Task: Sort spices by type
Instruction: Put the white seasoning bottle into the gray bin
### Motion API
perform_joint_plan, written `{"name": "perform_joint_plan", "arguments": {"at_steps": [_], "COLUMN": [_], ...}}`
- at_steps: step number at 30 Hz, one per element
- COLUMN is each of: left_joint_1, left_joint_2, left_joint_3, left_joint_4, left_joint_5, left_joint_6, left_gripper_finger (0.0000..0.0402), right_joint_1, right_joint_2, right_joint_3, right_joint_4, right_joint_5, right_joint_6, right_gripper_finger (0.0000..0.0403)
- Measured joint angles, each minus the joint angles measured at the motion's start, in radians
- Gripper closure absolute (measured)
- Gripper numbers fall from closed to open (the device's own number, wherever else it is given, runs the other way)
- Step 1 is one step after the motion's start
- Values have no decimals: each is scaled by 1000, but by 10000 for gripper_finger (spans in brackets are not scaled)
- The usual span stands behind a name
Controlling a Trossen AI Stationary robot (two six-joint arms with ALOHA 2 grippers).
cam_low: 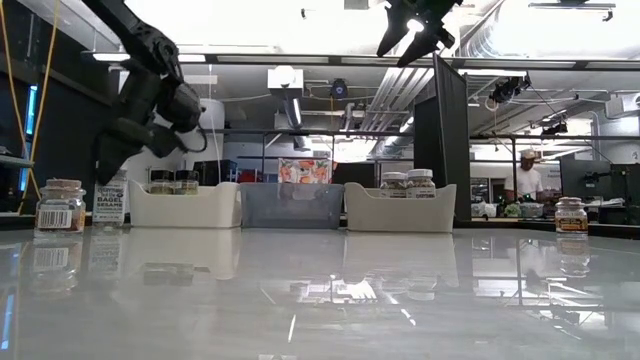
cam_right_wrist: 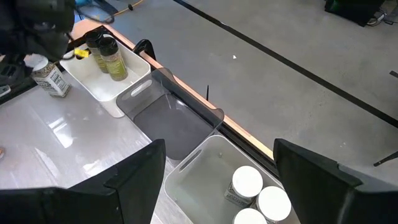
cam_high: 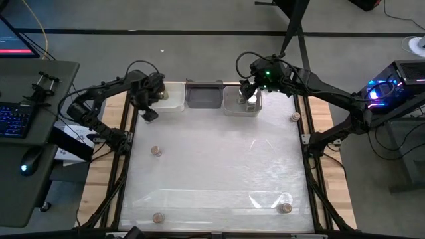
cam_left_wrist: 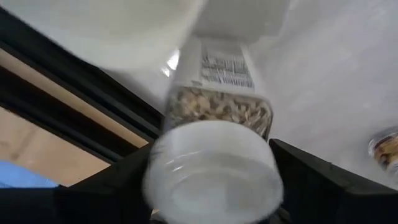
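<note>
The left gripper (cam_high: 149, 113) sits near the far left corner of the table (cam_high: 212, 172), just beside the white bin (cam_high: 174, 103), and its fingers are closed on a white-capped jar (cam_left_wrist: 214, 155), which the left wrist view shows pinched across the cap. The jar looks small, rigid and light, with a smooth, probably slippery wall and a paper label, so a grip on the straight side under the cap seems the safest hold; squeezing the cap alone could let it twist. The right gripper (cam_right_wrist: 214, 165) hangs above the bin at the right (cam_right_wrist: 199, 168), fingers spread wide and holding nothing, with three more white-capped jars (cam_right_wrist: 258, 199) lying below it. Two dark-capped jars (cam_right_wrist: 109, 56) stand in the white bin, the grey bin (cam_right_wrist: 171, 121) between them holds none, and loose cork-capped jars (cam_high: 156, 151) are scattered well apart on the table
</note>
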Motion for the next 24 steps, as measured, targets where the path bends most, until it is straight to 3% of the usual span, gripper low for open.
{"name": "perform_joint_plan", "arguments": {"at_steps": [6,24], "left_joint_1": [0,0], "left_joint_2": [0,0], "left_joint_3": [-67,10], "left_joint_4": [36,72], "left_joint_5": [4,12], "left_joint_6": [-10,7], "left_gripper_finger": [134,136], "right_joint_1": [0,0], "right_joint_2": [0,0], "right_joint_3": [0,0], "right_joint_4": [0,0], "right_joint_5": [0,0], "right_joint_6": [0,18], "right_gripper_finger": [109,109]}}
